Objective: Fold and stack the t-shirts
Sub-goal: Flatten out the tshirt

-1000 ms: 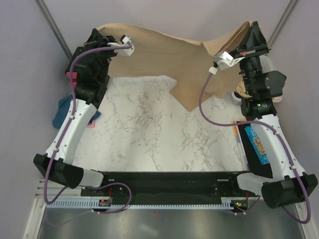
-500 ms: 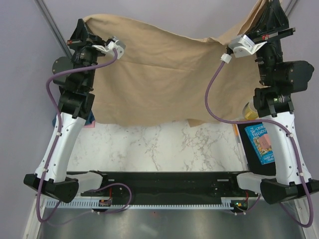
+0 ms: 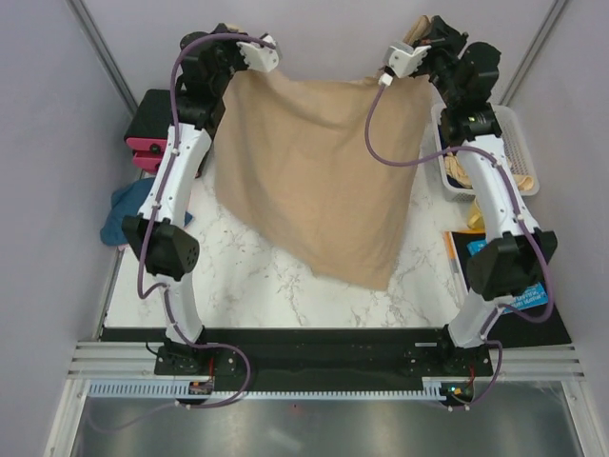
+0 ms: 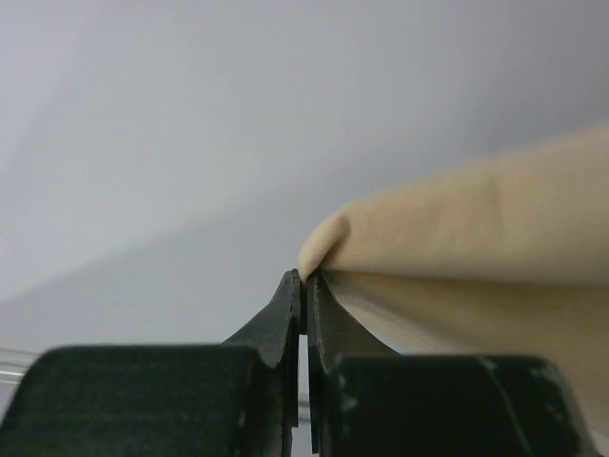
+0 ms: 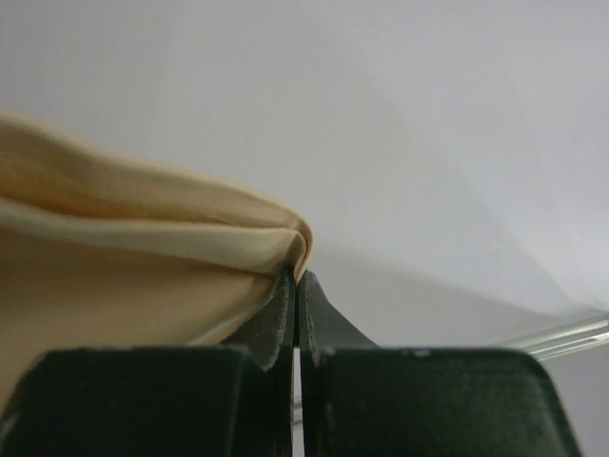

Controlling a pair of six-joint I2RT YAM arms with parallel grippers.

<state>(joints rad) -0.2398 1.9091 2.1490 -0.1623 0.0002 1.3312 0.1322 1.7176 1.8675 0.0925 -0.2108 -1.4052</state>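
Holding 1 tan t-shirt (image 3: 314, 181) spread above the bench's (image 3: 238, 276) far side, we've left fingers (image 4: 295, 300) & right fingers (image 5: 285, 295) both pinched tight on its top corners.

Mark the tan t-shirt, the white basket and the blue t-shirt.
tan t-shirt (image 3: 314, 181), top view, middle of the cloth.
white basket (image 3: 512, 131), top view, bare mesh, right side.
blue t-shirt (image 3: 124, 205), top view, bunched middle.
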